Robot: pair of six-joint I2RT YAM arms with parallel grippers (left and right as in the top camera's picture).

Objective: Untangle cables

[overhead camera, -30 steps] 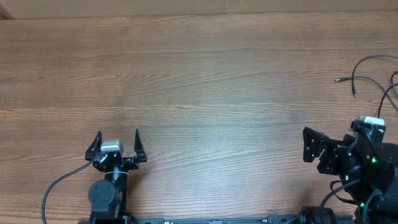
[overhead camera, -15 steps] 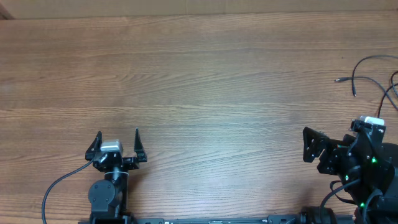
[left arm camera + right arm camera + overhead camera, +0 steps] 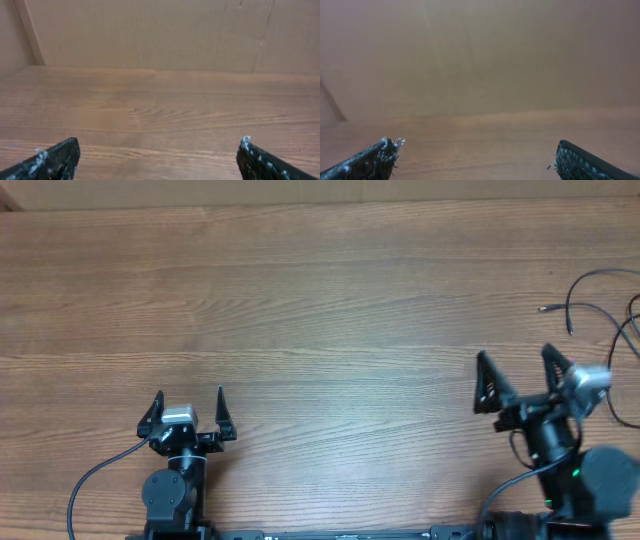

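Observation:
Thin black cables (image 3: 600, 305) lie at the table's far right edge in the overhead view, with loose strands and a small plug end; most of the bundle runs out of frame. My right gripper (image 3: 515, 365) is open and empty, pointing toward the far side, a little left of and nearer than the cables. My left gripper (image 3: 190, 402) is open and empty at the near left, far from the cables. The left wrist view (image 3: 157, 150) and the right wrist view (image 3: 475, 150) show open jaws over bare wood, with no cables in them.
The wooden table (image 3: 320, 300) fills the overhead view. A cardboard wall (image 3: 150, 30) stands along its far edge. A thicker black arm cable (image 3: 95, 475) curves off the left gripper's wrist.
My right arm has swung from facing left to facing the far side, with its gripper now spread and pointing away. The left arm and the cables have not moved.

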